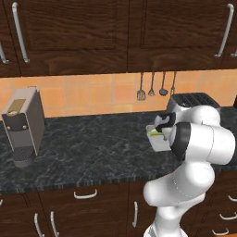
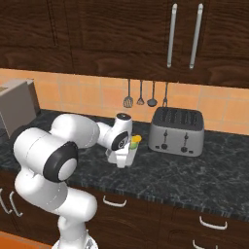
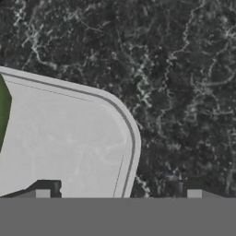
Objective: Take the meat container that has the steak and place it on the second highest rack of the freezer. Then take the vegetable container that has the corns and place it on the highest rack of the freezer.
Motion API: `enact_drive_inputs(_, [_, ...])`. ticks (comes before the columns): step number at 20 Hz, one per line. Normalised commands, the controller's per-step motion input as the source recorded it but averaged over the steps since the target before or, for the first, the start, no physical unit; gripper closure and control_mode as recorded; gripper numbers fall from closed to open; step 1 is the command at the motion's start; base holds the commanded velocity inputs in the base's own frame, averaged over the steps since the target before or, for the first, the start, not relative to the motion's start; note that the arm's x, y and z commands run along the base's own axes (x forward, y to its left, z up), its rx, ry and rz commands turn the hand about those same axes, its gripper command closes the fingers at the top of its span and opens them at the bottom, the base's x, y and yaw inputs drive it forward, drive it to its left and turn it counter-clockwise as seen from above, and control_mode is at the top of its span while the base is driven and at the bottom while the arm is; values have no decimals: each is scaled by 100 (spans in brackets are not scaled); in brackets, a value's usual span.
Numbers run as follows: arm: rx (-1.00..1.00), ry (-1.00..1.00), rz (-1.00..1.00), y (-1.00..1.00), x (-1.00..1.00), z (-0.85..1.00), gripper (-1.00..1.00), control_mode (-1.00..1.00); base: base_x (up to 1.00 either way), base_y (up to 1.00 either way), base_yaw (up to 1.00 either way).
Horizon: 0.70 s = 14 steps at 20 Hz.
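Observation:
The vegetable container (image 1: 158, 140) (image 2: 125, 157) (image 3: 60, 138), a shallow grey tray, sits on the dark counter in front of the toaster. Its corns (image 2: 135, 141) (image 1: 154, 134) poke out beside the hand, one yellow and one green, and a green sliver (image 3: 3, 110) lies at the left edge of the hand view. My gripper (image 3: 118, 193) hangs just above the tray's right rim, open. One fingertip (image 3: 44, 193) is over the tray floor and the other is over the bare counter. The rim is between them. The meat container, the steak and the freezer are out of view.
A silver toaster (image 1: 192, 102) (image 2: 176, 130) stands right behind the tray. A grey coffee machine (image 1: 23, 125) (image 2: 17, 109) is at the counter's left end. Utensils (image 1: 152, 85) (image 2: 141, 95) hang on the orange tiled wall under dark upper cabinets.

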Motion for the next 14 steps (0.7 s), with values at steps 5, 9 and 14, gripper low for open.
enact_drive_inputs(5, [0,3,0,0,-4,-31,-100,-100,0,0,0])
enact_drive_inputs(9, [0,0,0,0,-23,-24,-100,-100,0,0,0])
enact_drive_inputs(14, [0,0,0,0,-40,-26,-100,-100,0,0,0])
